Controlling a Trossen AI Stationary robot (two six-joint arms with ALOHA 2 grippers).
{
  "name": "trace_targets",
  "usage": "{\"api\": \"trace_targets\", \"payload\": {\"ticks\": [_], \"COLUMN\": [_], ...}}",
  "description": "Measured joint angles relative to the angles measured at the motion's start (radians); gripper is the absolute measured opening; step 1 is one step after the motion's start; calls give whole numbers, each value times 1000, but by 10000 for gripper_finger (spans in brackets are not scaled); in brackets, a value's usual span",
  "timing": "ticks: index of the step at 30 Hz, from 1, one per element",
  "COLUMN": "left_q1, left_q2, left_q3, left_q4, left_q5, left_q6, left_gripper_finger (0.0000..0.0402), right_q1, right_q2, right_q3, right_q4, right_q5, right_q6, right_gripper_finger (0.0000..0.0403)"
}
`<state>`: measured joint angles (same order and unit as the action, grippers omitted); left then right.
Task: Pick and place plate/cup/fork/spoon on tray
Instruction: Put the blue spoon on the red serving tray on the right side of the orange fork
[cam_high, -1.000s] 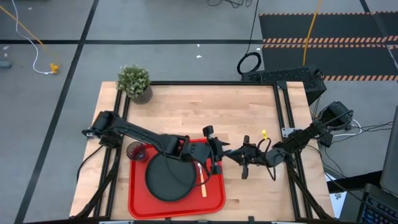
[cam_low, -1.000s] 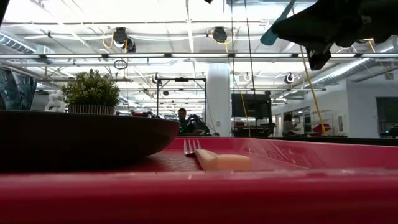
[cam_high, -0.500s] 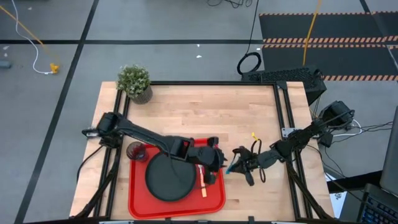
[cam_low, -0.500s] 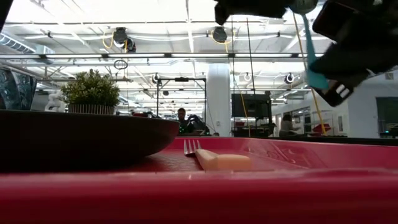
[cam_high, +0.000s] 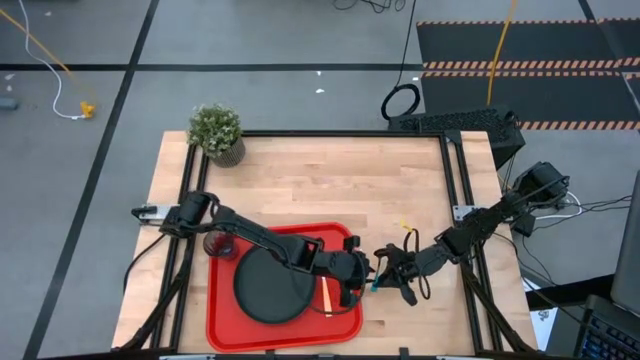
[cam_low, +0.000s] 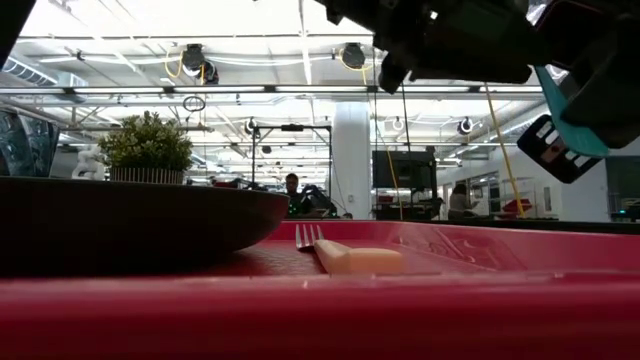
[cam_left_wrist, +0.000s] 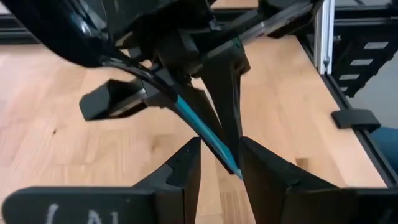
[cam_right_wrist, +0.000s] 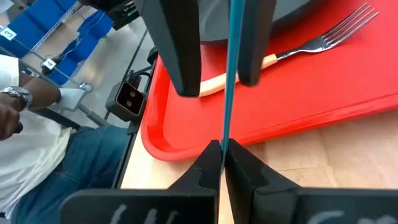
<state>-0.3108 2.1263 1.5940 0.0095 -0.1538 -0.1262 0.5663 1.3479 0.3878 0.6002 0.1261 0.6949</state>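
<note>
My right gripper (cam_high: 386, 276) is shut on the spoon (cam_high: 372, 285), just off the red tray's (cam_high: 345, 328) right rim. The spoon's light blue handle (cam_left_wrist: 198, 129) points at my left gripper (cam_left_wrist: 219, 175). That gripper is open, with one finger on each side of the handle's free end; whether they touch it I cannot tell. The spoon's bowl is black. The black plate (cam_high: 268, 287) lies on the tray, and the fork (cam_right_wrist: 292, 51) lies flat beside it. The cup (cam_high: 218, 243) stands at the tray's far left corner. My right gripper pinches the spoon's blue handle (cam_right_wrist: 223, 138) between its two fingers. The handle runs on straight ahead, in line with the fingers, toward the tray. The spoon is lifted clear of the table and the tray.
A potted green plant (cam_high: 217, 131) stands at the table's far left corner. Black frame rails (cam_high: 462, 180) run along the table's sides. Bare wood lies between the tray and the far edge. A person sits beyond the table's near edge (cam_right_wrist: 25, 118).
My left gripper has come down over the tray, toward the near edge, up to the spoon; its fingers now stand on either side of the handle. My right gripper has turned at the wrist, swinging the spoon's handle round to point at the left gripper.
</note>
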Motion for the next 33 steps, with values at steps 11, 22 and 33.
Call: {"api": "trace_targets", "payload": {"ticks": [11,22,33], "left_q1": [5,14,6], "left_q2": [35,54,48], "left_q3": [1,0,1], "left_q4": [97,116,165], "left_q5": [-9,-2,4], "left_q6": [-74,-81,-43], "left_gripper_finger": [223,154,12], "right_q1": [0,0,17], "right_q2": [-1,-31,-117], "right_q3": [0,0,-2], "right_q4": [1,11,-45], "right_q5": [1,9,89], "right_q6": [-53,-82,-140], "right_gripper_finger": [0,0,0]}}
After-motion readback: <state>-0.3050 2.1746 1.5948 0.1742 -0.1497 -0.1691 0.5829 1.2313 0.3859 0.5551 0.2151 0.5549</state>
